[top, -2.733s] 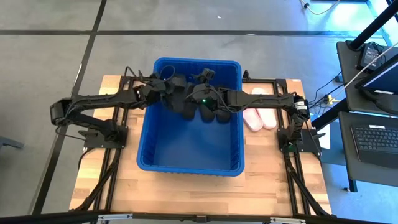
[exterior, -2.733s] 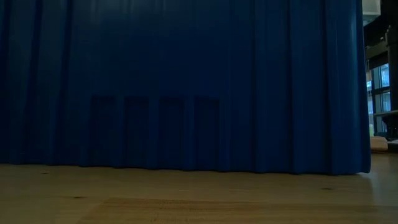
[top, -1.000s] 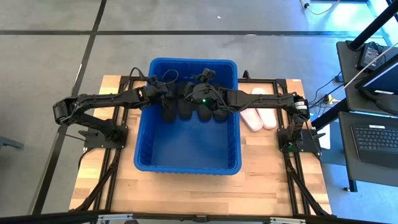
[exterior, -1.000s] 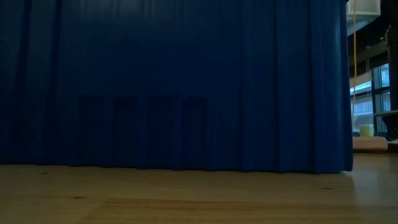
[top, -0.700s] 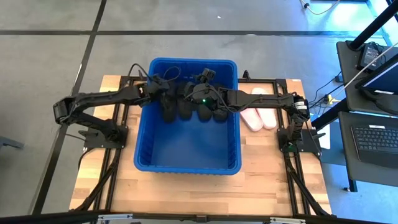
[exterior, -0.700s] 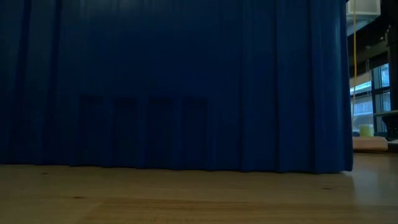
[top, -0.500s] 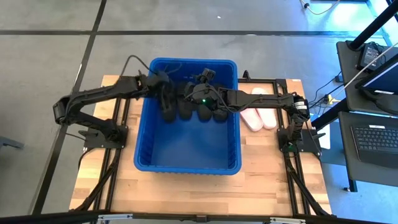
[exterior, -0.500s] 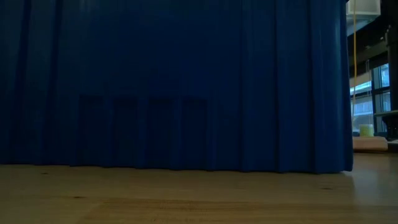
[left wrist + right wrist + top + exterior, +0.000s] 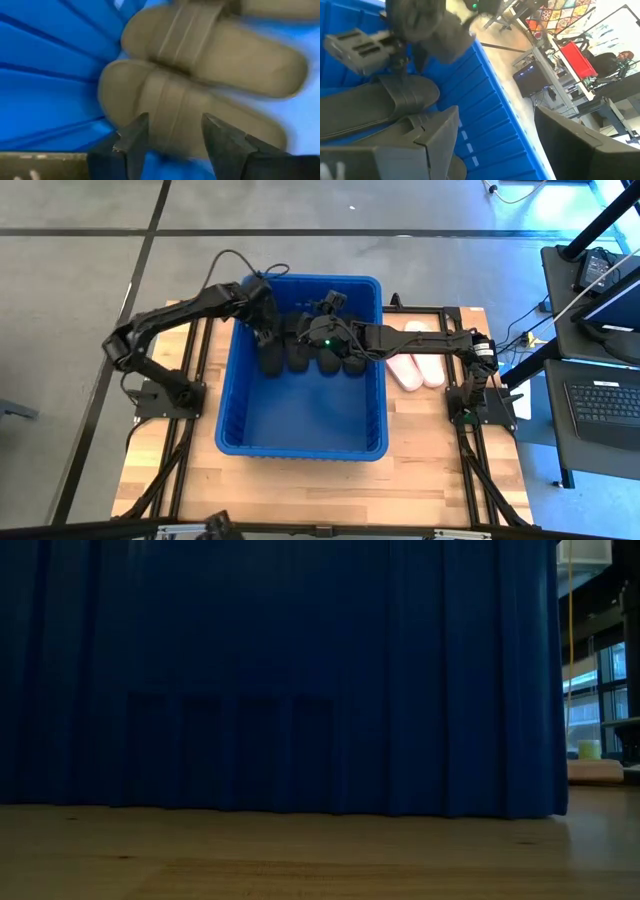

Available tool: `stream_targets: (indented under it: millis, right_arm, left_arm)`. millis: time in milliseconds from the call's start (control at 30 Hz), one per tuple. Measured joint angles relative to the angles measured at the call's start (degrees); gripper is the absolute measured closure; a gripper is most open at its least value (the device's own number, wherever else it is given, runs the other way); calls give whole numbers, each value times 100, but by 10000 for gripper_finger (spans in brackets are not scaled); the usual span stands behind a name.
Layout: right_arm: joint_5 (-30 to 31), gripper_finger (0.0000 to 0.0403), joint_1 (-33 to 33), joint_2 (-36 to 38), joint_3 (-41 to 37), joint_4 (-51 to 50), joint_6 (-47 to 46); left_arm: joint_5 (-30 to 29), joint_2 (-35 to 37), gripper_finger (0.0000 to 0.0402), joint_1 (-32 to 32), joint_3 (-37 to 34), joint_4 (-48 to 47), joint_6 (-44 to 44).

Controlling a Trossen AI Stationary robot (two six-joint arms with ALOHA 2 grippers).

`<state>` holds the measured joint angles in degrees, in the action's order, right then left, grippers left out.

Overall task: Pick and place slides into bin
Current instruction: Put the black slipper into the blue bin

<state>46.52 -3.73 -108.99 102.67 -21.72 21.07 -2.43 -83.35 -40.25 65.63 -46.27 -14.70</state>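
Four black slides (image 9: 305, 352) in bin (image 9: 300, 442); two pink slides (image 9: 418, 367) outside.

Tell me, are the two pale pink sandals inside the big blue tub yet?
Not yet. The two pale pink sandals lie on the wooden table beside the big blue plastic tub.

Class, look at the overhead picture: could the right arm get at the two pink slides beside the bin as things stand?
Probably yes. The pink slides lie uncovered on the table right of the bin, directly under that arm; the right gripper, jaws open, must first pull back out of the bin.

Wooden table (image 9: 300, 480), blue bin (image 9: 300, 442) at centre, two pink slides (image 9: 418, 366) beside it
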Motion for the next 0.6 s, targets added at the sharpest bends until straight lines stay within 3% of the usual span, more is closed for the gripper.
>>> stream_targets:
  millis: [600]
  right_arm:
    - [-9, 141, -39, -7, -2, -637, -897]
  left_arm:
    - [-314, -1006, 225, 255, 483, -223, -1570]
